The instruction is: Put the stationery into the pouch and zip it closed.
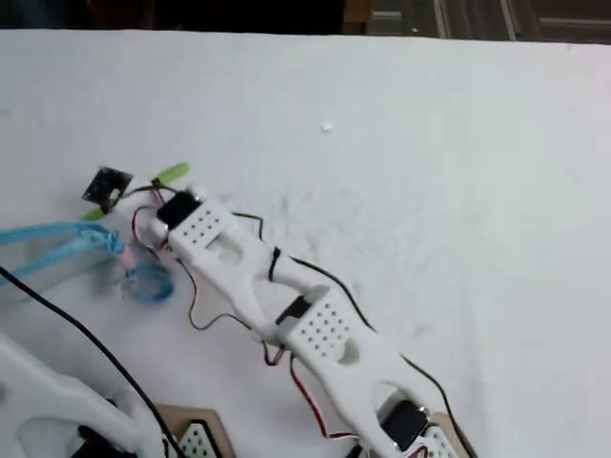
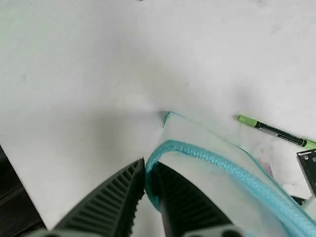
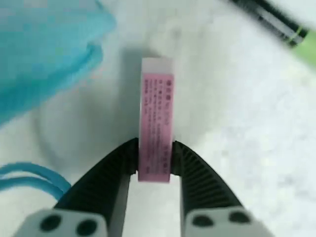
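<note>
High view: pouch [image 1: 57, 250] sits at the 9 o'clock side of the counter [image 1: 430, 172], running off that edge. Its body is a clear film with a thin blue rim and a braided blue cord.

Left tool [image 2: 147, 168]: fingers pressed together on the pouch's braided blue cord, pinching it.

Right tool [image 3: 154, 145]: pinching the pink eraser [image 3: 157, 98] by one end. Most of the block sticks out past the fingertips, just beside the pouch's blue edge. In the high view the right arm reaches in from 5 o'clock towards the pouch.

Green pen [image 1: 172, 174] lies flat on the counter at about 12 o'clock from the right arm's wrist, near but apart from the pouch. A thin blue loop [image 1: 148, 283] lies at about 6 o'clock from that wrist; I can't tell what it is fastened to.

Handling, as judged:
- Eraser: light, firm little block with a paper sleeve that gives fair grip. The end-hold leaves it free to pivot, so a hold nearer the middle would be steadier.
- Pouch: soft, floppy and slick. The mouth likely won't stand open unaided, and the braided cord is the only sound place to hold it.
- Pen: slim, smooth and apt to roll. Take it across mid-barrel.

Neither item is in the pouch yet. The zip isn't visible.
</note>
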